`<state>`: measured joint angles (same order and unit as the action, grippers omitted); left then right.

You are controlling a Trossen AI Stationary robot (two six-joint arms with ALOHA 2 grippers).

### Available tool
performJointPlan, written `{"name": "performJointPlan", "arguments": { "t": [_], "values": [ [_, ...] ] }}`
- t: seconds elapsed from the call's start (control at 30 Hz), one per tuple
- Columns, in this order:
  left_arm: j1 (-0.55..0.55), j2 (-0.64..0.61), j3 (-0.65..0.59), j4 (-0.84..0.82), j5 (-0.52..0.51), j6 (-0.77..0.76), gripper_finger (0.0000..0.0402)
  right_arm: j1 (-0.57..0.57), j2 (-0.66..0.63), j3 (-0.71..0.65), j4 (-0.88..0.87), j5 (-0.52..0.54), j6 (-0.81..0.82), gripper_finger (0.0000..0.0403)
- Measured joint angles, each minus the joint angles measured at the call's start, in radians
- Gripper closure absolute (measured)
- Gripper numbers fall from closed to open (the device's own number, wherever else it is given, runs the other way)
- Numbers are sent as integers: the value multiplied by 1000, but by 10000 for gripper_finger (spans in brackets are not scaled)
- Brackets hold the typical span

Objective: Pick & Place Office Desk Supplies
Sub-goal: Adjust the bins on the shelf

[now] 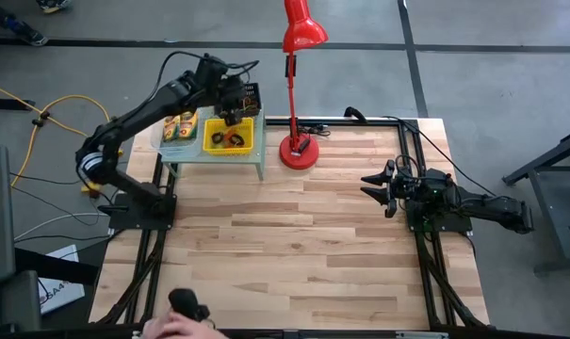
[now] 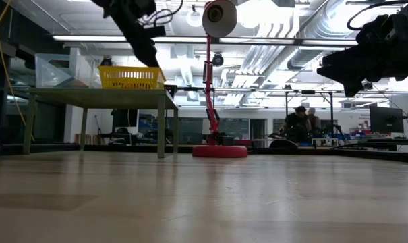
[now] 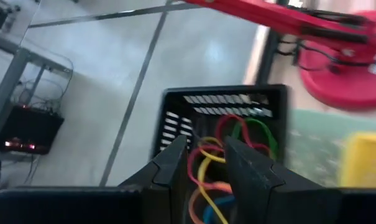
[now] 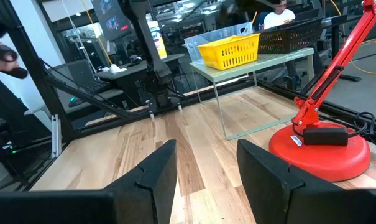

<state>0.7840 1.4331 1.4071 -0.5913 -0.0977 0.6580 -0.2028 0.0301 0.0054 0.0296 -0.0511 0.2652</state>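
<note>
- Left gripper point(image 1: 236, 105): held above the black-mesh bin point(image 1: 250, 98) at the back of the light-green rack point(image 1: 214, 155); its two fingers point(image 3: 169, 168) stand apart, with nothing between them.
- Black-mesh bin, left wrist view point(image 3: 225, 118): it contains coloured loops point(image 3: 228, 152) in red, green, yellow, orange and blue, seen directly below the parted fingers.
- Yellow bin point(image 1: 229, 136): sits on the rack just in front of the black-mesh bin; dark and orange items lie inside, too small to identify. In the low view its latticed wall point(image 2: 130, 77) rises above the rack top.
- Crayon boxes point(image 1: 179, 125): yellow with green and red print, lying in the clear bin point(image 1: 168, 141) beside the yellow bin, on the side nearer the left arm's base.
- Red desk lamp point(image 1: 298, 151): its round base stands on the wooden table point(image 1: 303, 245) just beside the rack; the shade point(image 1: 303, 33) leans out past the table's far edge.
- Right gripper point(image 1: 377, 185): waits over the right side of the table, well apart from the rack, pointing toward the table's middle; its fingers point(image 4: 153, 171) are spread and empty.
- A person's hand point(image 1: 176, 325) holds a dark object at the table's near edge.
</note>
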Motion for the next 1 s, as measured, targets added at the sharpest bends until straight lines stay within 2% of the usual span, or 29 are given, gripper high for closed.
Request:
{"name": "performJointPlan", "arguments": {
  "t": [0.17, 0.43, 1.0],
  "values": [
    [38, 61, 0, 77, 17, -37, 300, 0, 0, 0, 0, 0, 0, 247],
    [55, 117, 0, 81, 24, -45, 300, 0, 0, 0, 0, 0, 0, 247],
    [58, 118, 11, -100, 23, -52, 300, 0, 0, 0, 0, 0, 0, 247]
  ]
}}
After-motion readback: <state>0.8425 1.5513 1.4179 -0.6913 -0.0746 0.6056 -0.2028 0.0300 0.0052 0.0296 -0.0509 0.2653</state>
